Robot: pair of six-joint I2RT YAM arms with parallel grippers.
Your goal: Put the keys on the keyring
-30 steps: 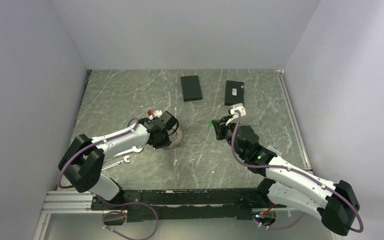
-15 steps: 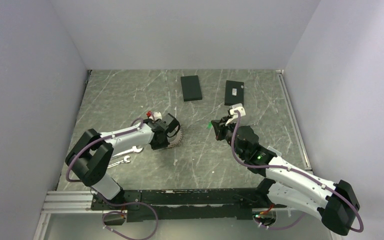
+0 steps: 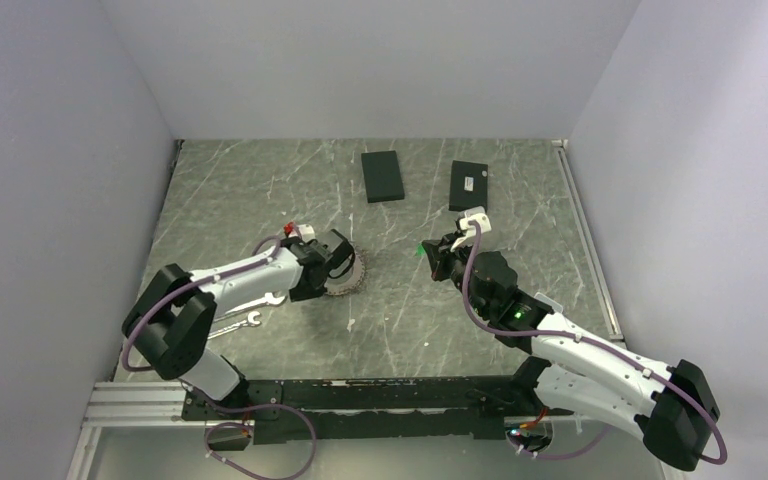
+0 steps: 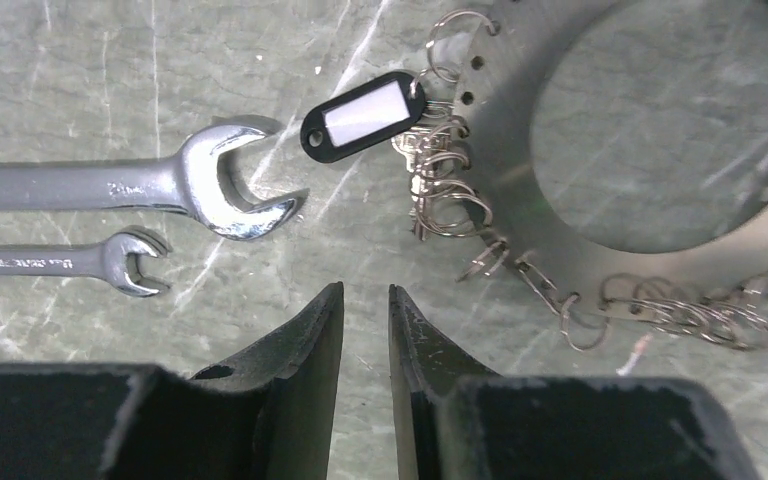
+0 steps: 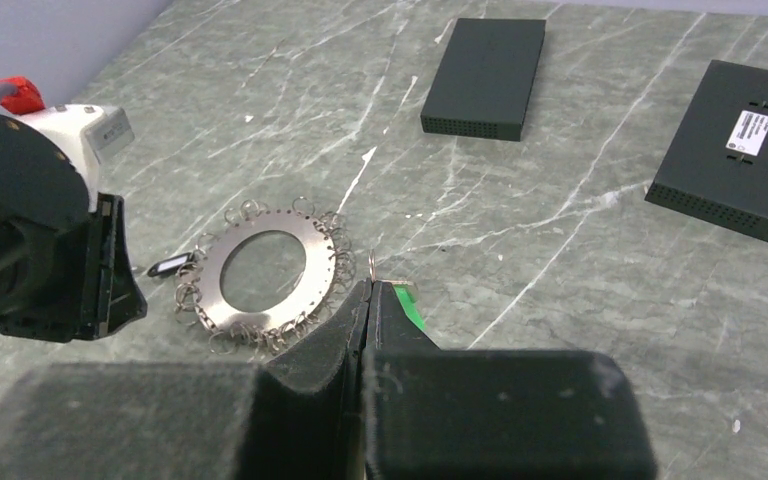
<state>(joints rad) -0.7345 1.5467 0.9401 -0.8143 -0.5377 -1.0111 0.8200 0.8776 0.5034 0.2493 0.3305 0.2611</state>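
Noted left end effector (image 4: 365, 295) low over table (image 5: 520, 250), slightly parted and empty, just beside flat-lying keyring (image 4: 508, 180). Noted right end effector (image 5: 370, 290) pinched closed on green-tagged key (image 5: 407, 305), apart from keyring.

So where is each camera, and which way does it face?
Top external: high behind, looking down on the marbled grey table; both arms show.
Left wrist: straight down on two steel spanners; left gripper, slightly open.
Right wrist: low, towards two flat black boxes; right gripper shut on green-tagged key.
All share the toothed grey metal keyring.
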